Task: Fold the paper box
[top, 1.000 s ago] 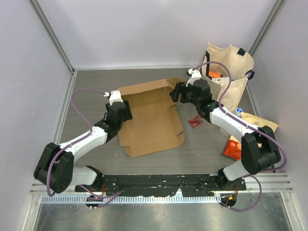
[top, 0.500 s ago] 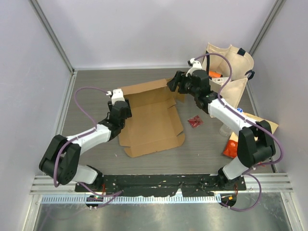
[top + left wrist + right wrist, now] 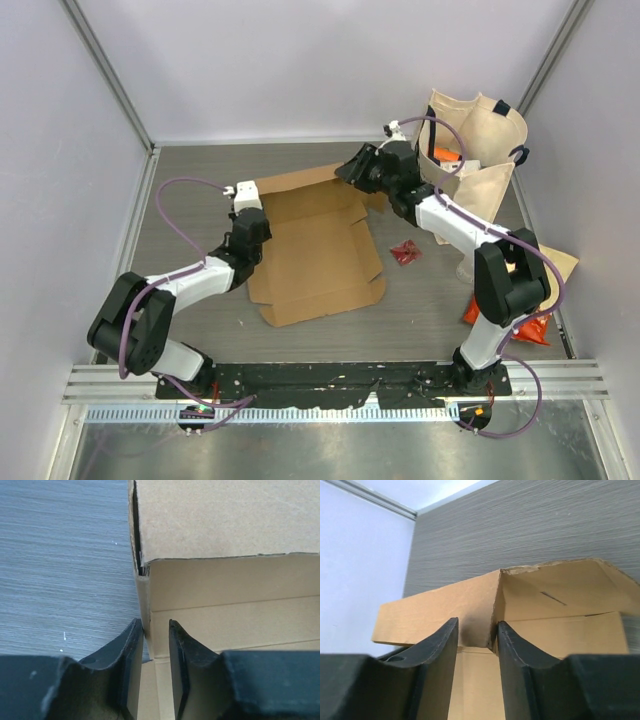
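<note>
The paper box (image 3: 318, 250) is a brown cardboard sheet lying open in the middle of the table, with its far flap and left wall partly raised. My left gripper (image 3: 252, 222) sits on the left wall near the far-left corner. In the left wrist view the gripper (image 3: 156, 626) straddles that thin wall (image 3: 144, 595), nearly shut on it. My right gripper (image 3: 347, 170) is at the far-right corner. In the right wrist view the gripper (image 3: 477, 625) has its jaws a narrow gap apart. They point at the raised far flap (image 3: 435, 610) where it meets the side tab (image 3: 555, 595), and clamp nothing.
A cream tote bag (image 3: 485, 150) stands at the back right, close behind my right arm. A small red packet (image 3: 405, 252) lies right of the box. An orange snack bag (image 3: 478, 308) lies at the right edge. Enclosure walls close in the left, far and right sides.
My right gripper has moved left and away, from the side tab to the far-right corner of the box. My left gripper has slid farther along the left wall toward the far-left corner.
</note>
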`<action>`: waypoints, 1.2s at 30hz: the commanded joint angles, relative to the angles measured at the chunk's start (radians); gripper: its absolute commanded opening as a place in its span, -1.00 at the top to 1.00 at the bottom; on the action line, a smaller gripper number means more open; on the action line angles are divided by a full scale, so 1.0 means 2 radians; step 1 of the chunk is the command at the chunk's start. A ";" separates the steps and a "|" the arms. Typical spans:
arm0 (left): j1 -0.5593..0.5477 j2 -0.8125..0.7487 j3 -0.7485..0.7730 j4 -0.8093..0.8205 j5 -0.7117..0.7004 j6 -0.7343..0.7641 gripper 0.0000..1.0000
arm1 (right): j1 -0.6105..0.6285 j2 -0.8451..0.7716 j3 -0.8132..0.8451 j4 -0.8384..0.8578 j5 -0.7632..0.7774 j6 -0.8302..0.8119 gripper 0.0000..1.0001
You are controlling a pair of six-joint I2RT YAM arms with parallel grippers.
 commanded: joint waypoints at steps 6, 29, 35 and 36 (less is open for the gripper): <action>0.002 -0.003 -0.012 0.056 -0.020 -0.002 0.65 | 0.004 -0.002 -0.051 0.138 -0.002 0.185 0.66; 0.002 -0.041 -0.037 0.048 -0.050 -0.021 1.00 | 0.022 -0.078 -0.221 0.113 0.157 -0.094 0.13; 0.003 -0.052 -0.042 0.042 -0.050 -0.026 1.00 | 0.068 -0.034 -0.212 0.085 0.259 -0.115 0.23; 0.002 -0.053 -0.042 0.040 -0.049 -0.026 1.00 | 0.070 -0.032 -0.229 0.087 0.270 -0.107 0.33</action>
